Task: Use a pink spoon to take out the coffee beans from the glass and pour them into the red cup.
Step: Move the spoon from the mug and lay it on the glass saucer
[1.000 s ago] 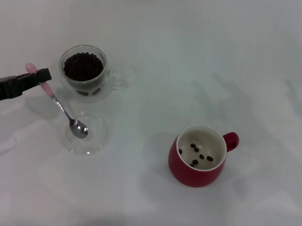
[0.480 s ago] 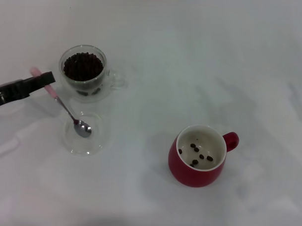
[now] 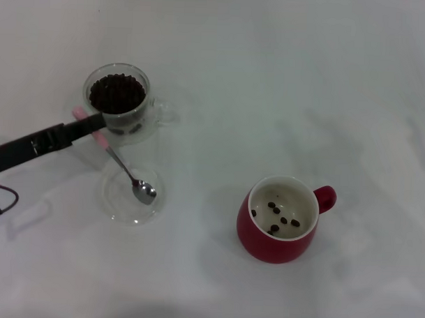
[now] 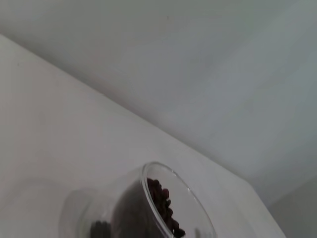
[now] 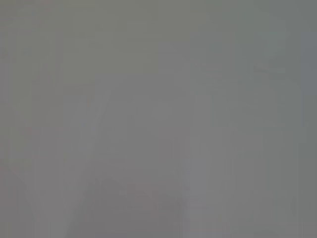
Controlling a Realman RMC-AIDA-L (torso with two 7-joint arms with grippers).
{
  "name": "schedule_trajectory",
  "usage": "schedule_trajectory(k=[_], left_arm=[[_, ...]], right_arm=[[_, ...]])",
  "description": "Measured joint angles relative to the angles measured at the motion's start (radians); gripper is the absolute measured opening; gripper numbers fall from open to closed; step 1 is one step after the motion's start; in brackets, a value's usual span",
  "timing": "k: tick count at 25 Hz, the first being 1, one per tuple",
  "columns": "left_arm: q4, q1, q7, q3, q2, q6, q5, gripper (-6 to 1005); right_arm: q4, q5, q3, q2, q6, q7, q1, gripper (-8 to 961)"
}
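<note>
Spoon: we see the left claw (image 3: 95,123) clenched on the pink spoon (image 3: 121,163), bowl over the saucer (image 3: 112,204).
Glass (image 3: 119,102): just behind, full of coffee beans (image 3: 117,93).
Red cup (image 3: 280,221): well apart, few beans inside.

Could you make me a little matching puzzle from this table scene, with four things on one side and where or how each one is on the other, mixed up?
Things:
1. small clear double-walled glass
2. rounded dark red ceramic cup
3. pink-handled metal spoon
4. flat round clear glass saucer

States:
A. lies under the spoon's bowl
B. held by its handle in the left gripper
C. nearly full of dark coffee beans
D. holds only a few beans on its cream-white inside

Pairs: 1-C, 2-D, 3-B, 4-A
</note>
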Motion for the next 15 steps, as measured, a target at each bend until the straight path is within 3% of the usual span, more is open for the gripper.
schedule_trajectory(k=[15], left_arm=[[-0.096,0.002,0.026,-0.001,-0.007,-0.012,-0.006,182]], right_arm=[[-0.003,-0.006,-0.006,-0.001,-0.02,0.0,-0.008,575]])
